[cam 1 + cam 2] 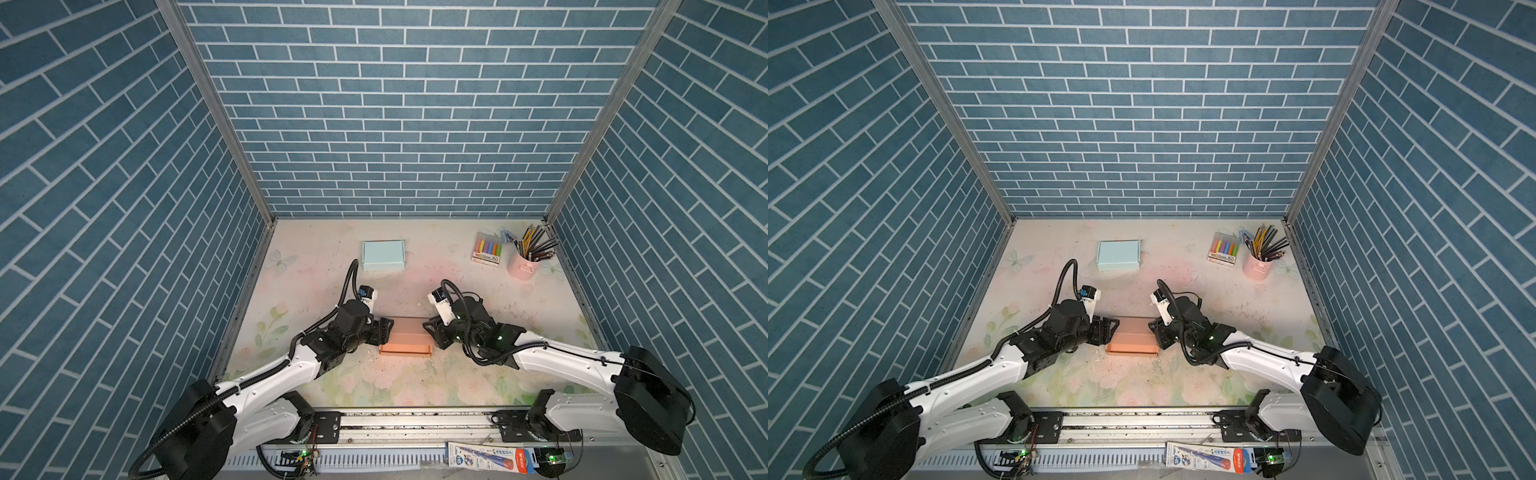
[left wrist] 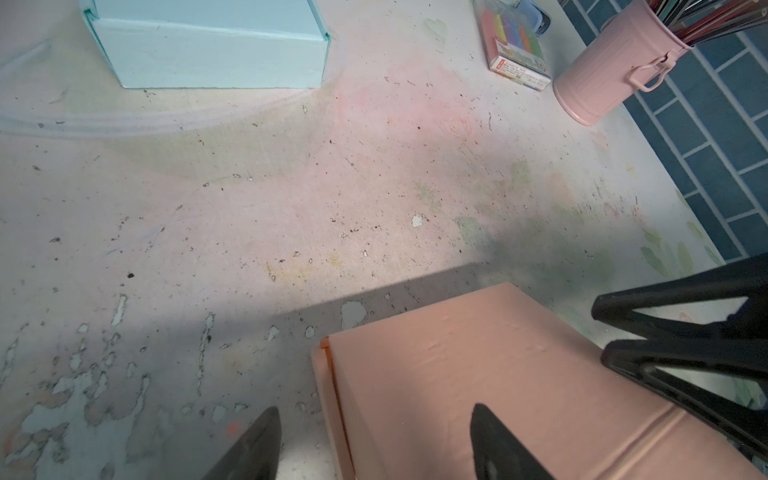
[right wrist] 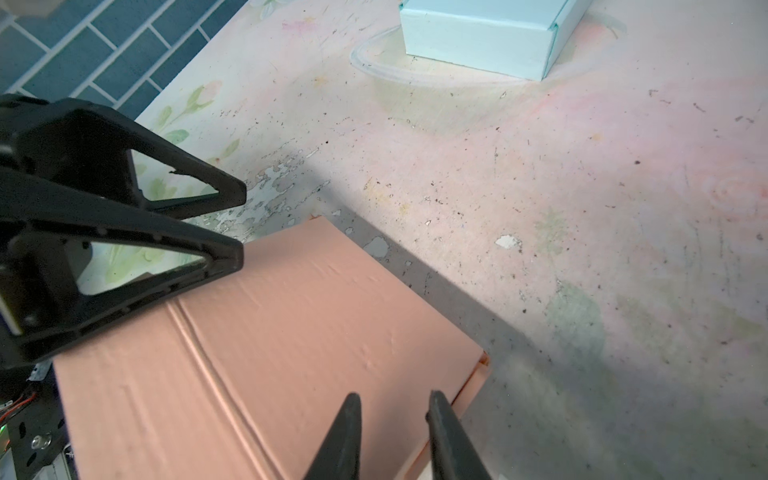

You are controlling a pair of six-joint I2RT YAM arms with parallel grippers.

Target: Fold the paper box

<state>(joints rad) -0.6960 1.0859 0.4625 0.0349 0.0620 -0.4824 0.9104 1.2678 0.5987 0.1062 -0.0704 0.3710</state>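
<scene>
Where the flowered table [image 1: 316, 291] comes nearest the arms' bases, the paper box [image 1: 405, 337] [image 1: 1133, 338] lies flat between the two arms. It is salmon-coloured, its lid is only partly folded over, and its long sides run across both top views. The left gripper [image 1: 385, 330] stands at the box's left end and the right gripper [image 1: 430, 330] at its right end, each low over the table and pointing inward at the other.

Seen from the left wrist, the left gripper [image 2: 374, 409] has its jaws spread wide. One finger [image 2: 496, 444] hangs over the lid of the paper box [image 2: 478, 374], and its mate is out over bare table. The box's end wall runs between them, with nothing pinched. The right gripper [image 2: 665, 345] shows beyond, at the far end of the lid.

Seen from the right wrist, the right gripper [image 3: 394, 395] has only a narrow gap between its jaws, which sit over the lid close to its end edge. The paper box [image 3: 291, 332] shows through that gap, so nothing is clamped, though whether the tips touch the card is hard to tell from this angle. A pressed crease runs across the lid (a few small dents mark it too).

Toward the back wall, well apart, sits a closed pale blue box [image 1: 383, 255]. In the back right corner a pack of markers [image 1: 487, 249] lies just beside a pink cup [image 1: 523, 268] holding pencils [image 1: 538, 243].
</scene>
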